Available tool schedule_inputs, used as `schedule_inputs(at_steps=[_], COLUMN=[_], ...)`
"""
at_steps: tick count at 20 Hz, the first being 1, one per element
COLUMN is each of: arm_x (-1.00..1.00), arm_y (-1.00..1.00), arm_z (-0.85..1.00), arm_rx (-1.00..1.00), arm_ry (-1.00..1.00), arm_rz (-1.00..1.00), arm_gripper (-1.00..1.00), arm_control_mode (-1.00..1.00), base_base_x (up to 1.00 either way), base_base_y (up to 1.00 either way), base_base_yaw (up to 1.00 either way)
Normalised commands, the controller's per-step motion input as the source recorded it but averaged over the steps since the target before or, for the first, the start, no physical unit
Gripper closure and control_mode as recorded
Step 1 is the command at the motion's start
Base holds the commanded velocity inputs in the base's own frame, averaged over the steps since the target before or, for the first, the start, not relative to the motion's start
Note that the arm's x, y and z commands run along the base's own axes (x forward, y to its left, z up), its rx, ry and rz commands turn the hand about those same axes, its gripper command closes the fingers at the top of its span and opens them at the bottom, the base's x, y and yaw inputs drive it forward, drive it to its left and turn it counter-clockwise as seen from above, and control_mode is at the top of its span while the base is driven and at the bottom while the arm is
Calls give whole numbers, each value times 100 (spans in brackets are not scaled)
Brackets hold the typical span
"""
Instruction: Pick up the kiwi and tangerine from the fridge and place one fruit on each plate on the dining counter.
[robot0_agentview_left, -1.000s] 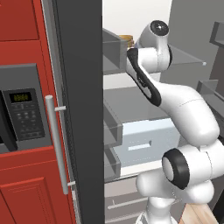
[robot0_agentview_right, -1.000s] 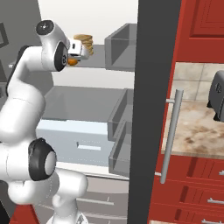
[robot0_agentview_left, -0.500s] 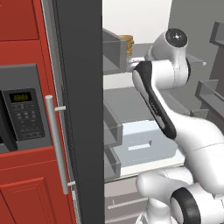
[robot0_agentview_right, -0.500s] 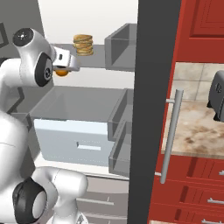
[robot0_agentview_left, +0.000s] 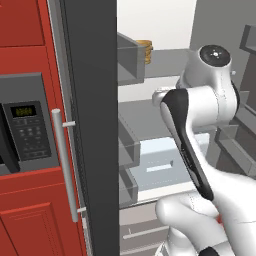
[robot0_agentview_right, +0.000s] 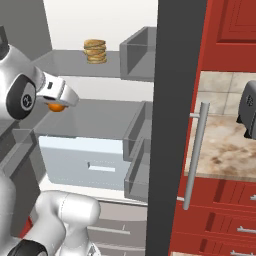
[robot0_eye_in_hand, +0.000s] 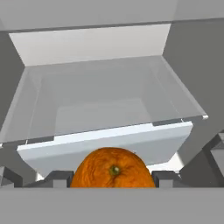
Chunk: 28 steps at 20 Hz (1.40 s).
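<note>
My gripper is shut on the tangerine, a bright orange ball held in front of the open fridge, over its middle glass shelf. In the hand view the tangerine sits between the two dark fingertips, above the pale drawer and the glass shelf. The fridge's dark grey door stands open at the left of the left base view. The kiwi, the plates and the dining counter are out of view.
A stack of tan round food sits on the upper shelf. Grey bins line the fridge's right side, and a pale drawer lies below. A microwave sits left of the door, and a dark appliance stands on a marbled counter.
My arm has swung down and away from the upper shelf, carrying the tangerine lower and outward. The grip has stayed the same.
</note>
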Motion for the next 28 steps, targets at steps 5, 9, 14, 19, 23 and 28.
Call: schedule_inputs(at_steps=[5,9,14,19,23,28], arm_x=[-95,0,0,0,0,0], arm_y=[-4,0,0,0,0,0], arm_z=[-27,0,0,0,0,0], arm_rx=[3,0,0,0,0,0], arm_ry=[7,0,0,0,0,0], arm_rz=[-3,0,0,0,0,0], arm_gripper=[100,100,100,100,100,100], arm_control_mode=[-100,100,100,100,100,100], base_base_x=[0,-59,-100,-100,-100,-100], base_base_y=[0,0,0,0,0,-4], base_base_yaw=[0,0,-2,-3,-6,-31])
